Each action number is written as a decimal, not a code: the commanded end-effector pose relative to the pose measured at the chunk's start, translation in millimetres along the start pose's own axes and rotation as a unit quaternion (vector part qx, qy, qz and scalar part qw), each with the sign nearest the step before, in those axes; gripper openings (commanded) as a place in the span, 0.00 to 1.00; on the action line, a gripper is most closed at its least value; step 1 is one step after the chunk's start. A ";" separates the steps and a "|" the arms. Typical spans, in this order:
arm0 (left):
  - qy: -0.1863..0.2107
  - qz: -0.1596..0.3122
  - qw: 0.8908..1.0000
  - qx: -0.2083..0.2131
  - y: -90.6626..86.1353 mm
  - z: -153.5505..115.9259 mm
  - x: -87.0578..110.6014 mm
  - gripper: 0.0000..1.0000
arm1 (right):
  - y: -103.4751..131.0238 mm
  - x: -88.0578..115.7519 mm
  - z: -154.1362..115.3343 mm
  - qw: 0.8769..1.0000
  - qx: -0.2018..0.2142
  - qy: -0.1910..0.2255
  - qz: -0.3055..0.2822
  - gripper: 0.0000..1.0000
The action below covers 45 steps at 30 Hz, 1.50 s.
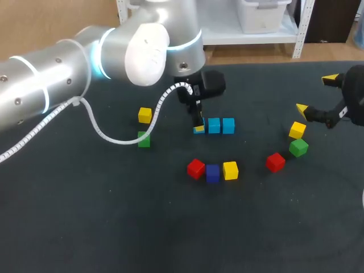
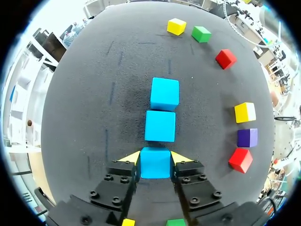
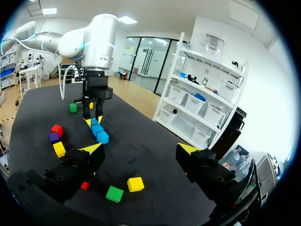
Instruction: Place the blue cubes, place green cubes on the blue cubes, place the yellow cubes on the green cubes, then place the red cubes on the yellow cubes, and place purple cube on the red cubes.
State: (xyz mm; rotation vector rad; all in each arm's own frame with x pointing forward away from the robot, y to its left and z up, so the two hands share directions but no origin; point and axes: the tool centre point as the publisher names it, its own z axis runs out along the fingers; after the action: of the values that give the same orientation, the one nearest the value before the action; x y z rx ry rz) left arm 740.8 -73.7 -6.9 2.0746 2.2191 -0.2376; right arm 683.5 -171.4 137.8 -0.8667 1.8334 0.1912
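Squarely between its fingers, the left gripper [image 2: 155, 158] clamps one blue cube [image 2: 155, 165] from both sides.

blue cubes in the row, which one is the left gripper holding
The end blue cube, clamped between the yellow tips of the left gripper; the other two blue cubes lie free ahead of it.

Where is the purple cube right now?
In the head view, the purple cube sits mid-table, between a red cube and a yellow cube, nearer the camera than the blue cubes.
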 end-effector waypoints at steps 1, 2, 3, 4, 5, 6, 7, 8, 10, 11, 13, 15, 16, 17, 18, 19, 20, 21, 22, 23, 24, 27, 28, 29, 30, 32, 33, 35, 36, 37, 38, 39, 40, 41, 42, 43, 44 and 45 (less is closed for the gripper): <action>0.001 0.001 1.000 0.001 1.0 0.6 -0.5 0.26 | 0.6 -0.3 0.4 1.000 0.002 0.001 0.000 1.00; 0.001 0.001 1.000 0.001 1.0 0.6 -0.6 0.26 | 0.6 -0.3 0.4 1.000 0.002 0.001 0.000 1.00; 0.001 0.001 1.000 0.001 1.0 0.7 -0.6 0.27 | 0.6 -0.3 0.4 1.000 0.002 0.001 0.000 1.00; 0.001 0.001 1.000 0.001 1.0 0.6 -0.6 0.27 | 0.6 -0.3 0.4 1.000 0.002 0.001 0.000 1.00; 0.001 0.001 1.000 0.001 1.0 0.6 -0.7 0.28 | 0.6 -0.3 0.4 1.000 0.002 0.001 0.000 1.00; 0.002 0.001 1.000 0.001 1.0 0.6 -0.7 0.28 | 0.6 -0.3 0.4 1.000 0.002 0.001 0.000 1.00; 0.002 0.001 1.000 0.001 1.0 0.6 -0.8 0.28 | 0.6 -0.3 0.4 1.000 0.002 0.001 0.000 1.00; 0.001 0.001 1.000 0.001 0.9 0.6 -1.2 0.28 | 0.6 -0.3 0.4 1.000 0.002 0.001 0.000 1.00; 0.001 0.002 1.000 0.002 0.5 0.5 -2.1 0.28 | 0.6 -0.3 0.4 1.000 0.002 0.001 0.000 1.00; 0.001 0.002 1.000 0.002 0.2 0.5 -2.6 0.28 | 0.6 -0.3 0.4 1.000 0.002 0.001 0.000 1.00; 0.001 0.003 1.000 0.003 0.0 0.6 -3.3 0.28 | 0.6 -0.3 0.4 1.000 0.002 0.001 0.000 1.00; 0.000 0.004 1.000 0.003 0.0 0.9 -4.2 0.28 | 0.6 -0.3 0.4 1.000 0.002 0.001 0.000 1.00; 0.000 0.004 1.000 0.003 0.0 0.9 -4.2 0.27 | 0.6 -0.3 0.4 1.000 0.002 0.001 0.000 1.00; 0.000 0.004 1.000 0.003 0.0 1.0 -4.4 0.28 | 0.6 -0.3 0.4 1.000 0.002 0.001 0.000 1.00; 0.000 0.004 1.000 0.003 0.0 1.0 -4.4 0.28 | 0.6 -0.3 0.4 1.000 0.002 0.001 0.000 1.00; 0.000 0.003 1.000 0.003 0.1 1.2 -4.4 0.28 | 0.6 -0.3 0.4 1.000 0.002 0.001 0.000 1.00; 0.001 0.003 1.000 0.003 0.4 1.7 -4.2 0.28 | 0.6 -0.3 0.4 1.000 0.002 0.001 0.000 1.00; 0.001 0.003 1.000 0.003 0.6 2.2 -3.9 0.29 | 0.6 -0.3 0.4 1.000 0.002 0.001 0.000 1.00; 0.002 0.003 1.000 0.003 0.6 2.5 -3.6 0.29 | 0.6 -0.3 0.4 1.000 0.002 0.001 0.000 1.00; 0.002 0.002 1.000 0.003 0.6 2.6 -3.4 0.29 | 0.6 -0.3 0.4 1.000 0.002 0.001 0.000 1.00; 0.002 0.002 1.000 0.003 0.6 2.7 -3.2 0.31 | 0.6 -0.3 0.4 1.000 0.002 0.001 0.000 1.00; 0.003 0.003 1.000 0.003 0.3 2.7 -2.7 1.00 | 0.6 -0.3 0.4 1.000 0.002 0.001 0.000 1.00; 0.004 0.004 1.000 0.003 0.0 2.5 -2.5 1.00 | 0.6 -0.3 0.4 1.000 0.002 0.001 0.000 1.00; 0.003 0.005 1.000 0.003 -0.4 2.1 -2.3 1.00 | 0.6 -0.3 0.4 1.000 0.002 0.001 0.000 1.00; 0.004 0.005 1.000 0.002 -0.4 1.9 -2.2 1.00 | 0.6 -0.3 0.4 1.000 0.002 0.001 0.000 1.00; 0.003 0.003 1.000 0.000 -0.2 0.4 -2.0 1.00 | 0.6 -0.3 0.4 1.000 0.002 0.001 0.000 1.00; 0.002 0.003 1.000 0.000 -0.2 -0.5 -1.8 1.00 | 0.6 -0.3 0.4 1.000 0.002 0.001 0.000 1.00; -0.002 -0.001 1.000 -0.001 0.7 -4.8 -0.7 1.00 | 0.6 -0.3 0.4 1.000 0.002 0.001 0.000 1.00; -0.005 -0.004 1.000 -0.004 1.3 -7.3 0.6 1.00 | 0.6 -0.3 0.4 1.000 0.002 0.001 0.000 1.00; -0.005 -0.011 1.000 -0.008 2.0 -10.6 2.8 1.00 | 0.6 -0.3 0.4 1.000 0.002 0.001 0.000 1.00; -0.006 -0.016 1.000 -0.012 3.0 -14.3 5.7 1.00 | 0.6 -0.3 0.4 1.000 0.002 0.001 0.000 1.00; -0.010 -0.026 1.000 -0.014 4.3 -19.2 9.8 1.00 | 0.6 -0.3 0.4 1.000 0.002 0.001 0.000 1.00; -0.013 -0.039 0.999 -0.019 6.4 -24.7 14.8 1.00 | 0.6 -0.3 0.4 1.000 0.002 0.001 0.000 1.00; -0.015 -0.051 0.998 -0.024 8.1 -30.3 20.7 1.00 | 0.6 -0.3 0.4 1.000 0.002 0.001 0.000 1.00; -0.019 -0.064 0.997 -0.028 9.9 -36.5 27.8 1.00 | 0.6 -0.3 0.4 1.000 0.002 0.001 0.000 1.00; -0.020 -0.081 0.996 -0.033 11.7 -42.3 35.1 1.00 | 0.6 -0.3 0.4 1.000 0.002 0.001 0.000 1.00; -0.017 -0.097 0.994 -0.041 13.4 -47.4 42.5 1.00 | 0.6 -0.3 0.4 1.000 0.002 0.001 0.000 1.00; -0.011 -0.116 0.992 -0.048 14.5 -51.7 50.0 1.00 | 0.6 -0.3 0.4 1.000 0.002 0.001 0.000 1.00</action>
State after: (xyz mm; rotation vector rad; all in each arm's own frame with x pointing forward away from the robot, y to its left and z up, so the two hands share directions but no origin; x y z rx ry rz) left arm 768.1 -41.4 22.5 1.8367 2.3864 -0.1912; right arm 683.5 -171.4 137.8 -0.8666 1.8334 0.1912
